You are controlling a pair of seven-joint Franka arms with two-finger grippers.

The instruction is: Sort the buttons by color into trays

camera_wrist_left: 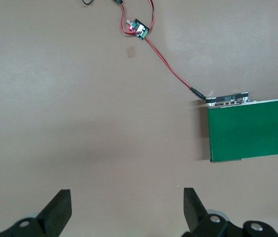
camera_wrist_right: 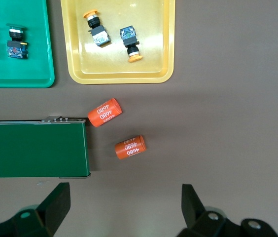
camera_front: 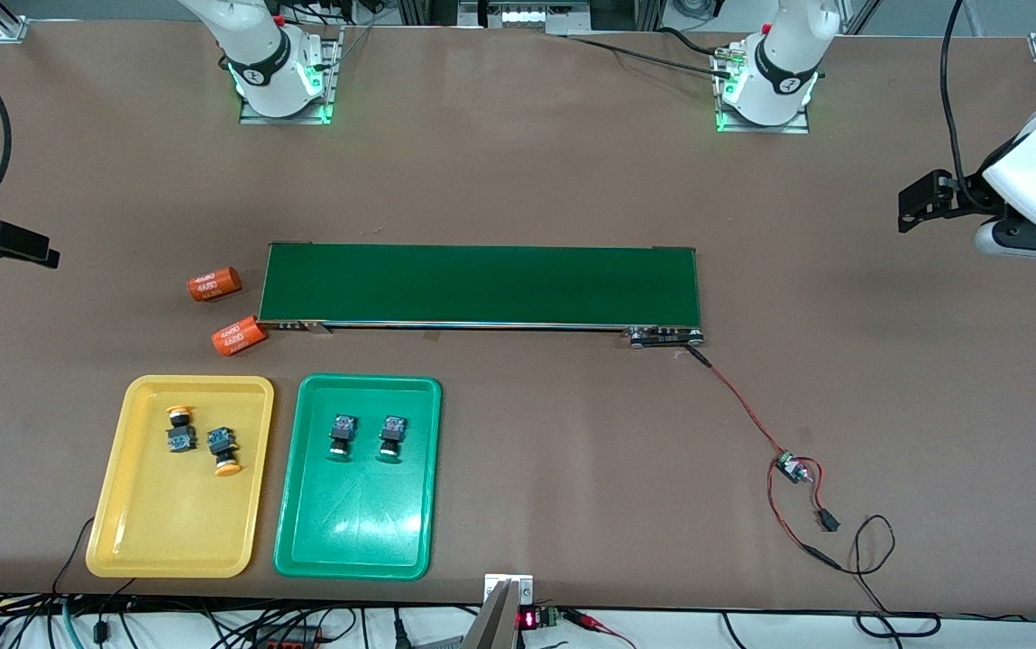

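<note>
Left end effector (camera_wrist_left: 124,210): released, fingers spread wide, empty; hangs over bare worktop (camera_front: 518,180) off the left arm's end of the belt (camera_front: 481,285), apparently parked because nothing is left for it to carry.

Right end effector (camera_wrist_right: 121,207): released, fingers wide, empty; hangs over the worktop at the right arm's end of the belt, above two orange cylinders (camera_wrist_right: 104,112). Judged waiting as well.

Belt: long, dark green, bare of parts; a red-and-black lead runs from its motor end to a small circuit board (camera_front: 788,469).

Orange cylinders: two, white print, lying on their sides just beside the belt end; outside the trays since they are not sorting items.

Yellow tray (camera_front: 116,487): nearer the front camera than the cylinders; holds both yellow-capped buttons (camera_front: 179,428), on their sides, close together, matched to tray colour.

Green tray (camera_front: 301,532): just beside the yellow tray; holds both green-capped buttons (camera_front: 342,435), side by side, caps toward the camera.

Status, judged: sorting looks complete.
</note>
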